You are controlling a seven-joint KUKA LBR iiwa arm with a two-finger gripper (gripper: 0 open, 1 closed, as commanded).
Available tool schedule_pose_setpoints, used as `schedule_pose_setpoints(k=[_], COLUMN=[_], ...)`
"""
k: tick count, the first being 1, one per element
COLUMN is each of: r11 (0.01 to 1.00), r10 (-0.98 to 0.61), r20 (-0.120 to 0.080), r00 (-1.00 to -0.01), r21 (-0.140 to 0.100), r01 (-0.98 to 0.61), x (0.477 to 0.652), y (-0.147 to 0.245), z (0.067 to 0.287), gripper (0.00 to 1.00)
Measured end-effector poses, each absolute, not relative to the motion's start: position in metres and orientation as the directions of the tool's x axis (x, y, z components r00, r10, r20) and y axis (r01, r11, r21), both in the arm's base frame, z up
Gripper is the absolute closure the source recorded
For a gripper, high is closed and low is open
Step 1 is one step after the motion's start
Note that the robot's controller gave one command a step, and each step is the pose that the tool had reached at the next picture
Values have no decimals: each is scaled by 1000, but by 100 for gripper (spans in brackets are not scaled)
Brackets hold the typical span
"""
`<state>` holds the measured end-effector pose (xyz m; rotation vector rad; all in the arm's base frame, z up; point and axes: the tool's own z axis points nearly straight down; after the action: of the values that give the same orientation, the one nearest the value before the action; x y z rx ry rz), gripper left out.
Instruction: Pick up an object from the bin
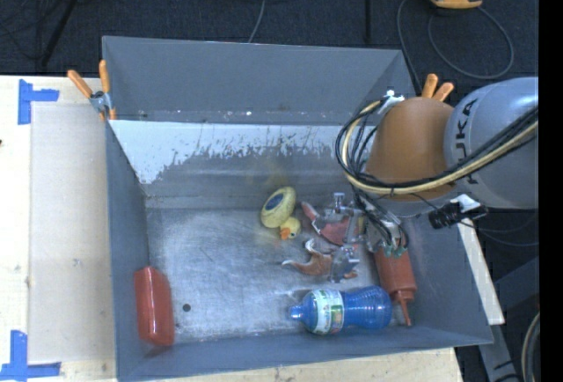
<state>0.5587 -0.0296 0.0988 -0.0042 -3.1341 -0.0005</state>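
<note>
Now the gripper [345, 235] is seen in the right half of the bin [211, 257], set over a small clutter of reddish-brown pieces [317, 264]; whether it is spread or closed cannot be told. One yellow rubber duck is spotted just to its left. One blue bottle [345, 310] is laid along the front wall, one dark red tool [396, 273] near the right wall. One red cylinder [154, 305] is parked well apart, front left, with bare floor left between.
</note>
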Motion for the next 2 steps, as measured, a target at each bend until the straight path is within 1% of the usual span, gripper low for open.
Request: schedule_pose_setpoints(k=[1, 2], r11=[1000, 992], r10=[24, -126], r20=[-3, 6], r00=[-1000, -992], r21=[0, 3], r01=[24, -126], x=[579, 594], y=[-53, -57], z=[103, 80], gripper=[0, 0])
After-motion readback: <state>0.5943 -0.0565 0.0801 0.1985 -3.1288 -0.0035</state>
